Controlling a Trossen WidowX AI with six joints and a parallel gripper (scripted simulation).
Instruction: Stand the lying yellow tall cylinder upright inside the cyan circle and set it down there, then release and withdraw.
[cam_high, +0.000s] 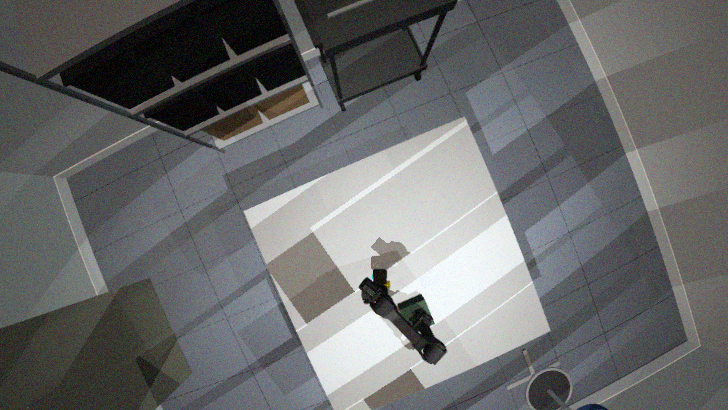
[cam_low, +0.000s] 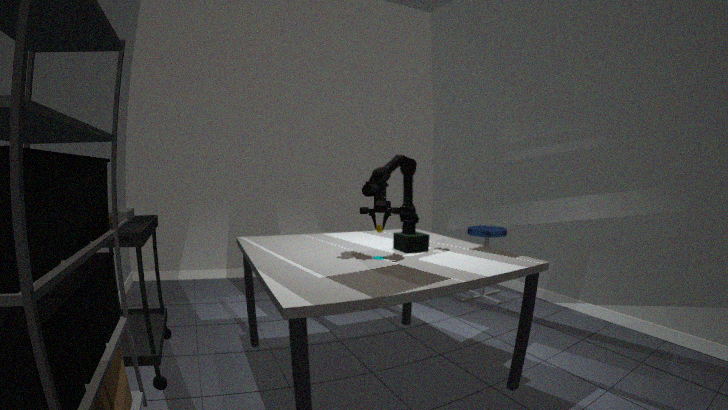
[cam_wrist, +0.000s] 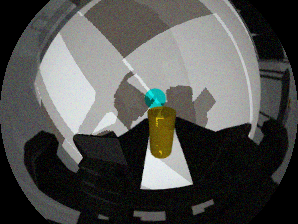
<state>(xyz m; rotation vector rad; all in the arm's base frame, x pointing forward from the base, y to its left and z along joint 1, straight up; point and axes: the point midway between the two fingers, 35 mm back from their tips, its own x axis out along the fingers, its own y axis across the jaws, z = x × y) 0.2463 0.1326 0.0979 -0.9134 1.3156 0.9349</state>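
Gripper (cam_low: 379, 227) (cam_wrist: 161, 120) clenched on yellow cylinder (cam_high: 387, 284) (cam_low: 379, 228) (cam_wrist: 161, 132), held above counter (cam_high: 458, 168) (cam_low: 285, 285) (cam_wrist: 220, 55) near cyan circle (cam_low: 378, 258) (cam_wrist: 155, 97); likely light, stiff, smooth enough to slip, best pinched squarely across its round sides.

A round blue stool (cam_low: 487, 231) (cam_high: 592, 406) stands on the tiled floor (cam_high: 193, 325) (cam_low: 356, 376) beyond the worktop (cam_high: 448, 168) (cam_low: 315, 305). A dark wheeled cart (cam_high: 376, 84) (cam_low: 142, 275) stands beside a tall metal shelf unit (cam_high: 175, 131) (cam_low: 115, 168), whose lowest part shows something tan.
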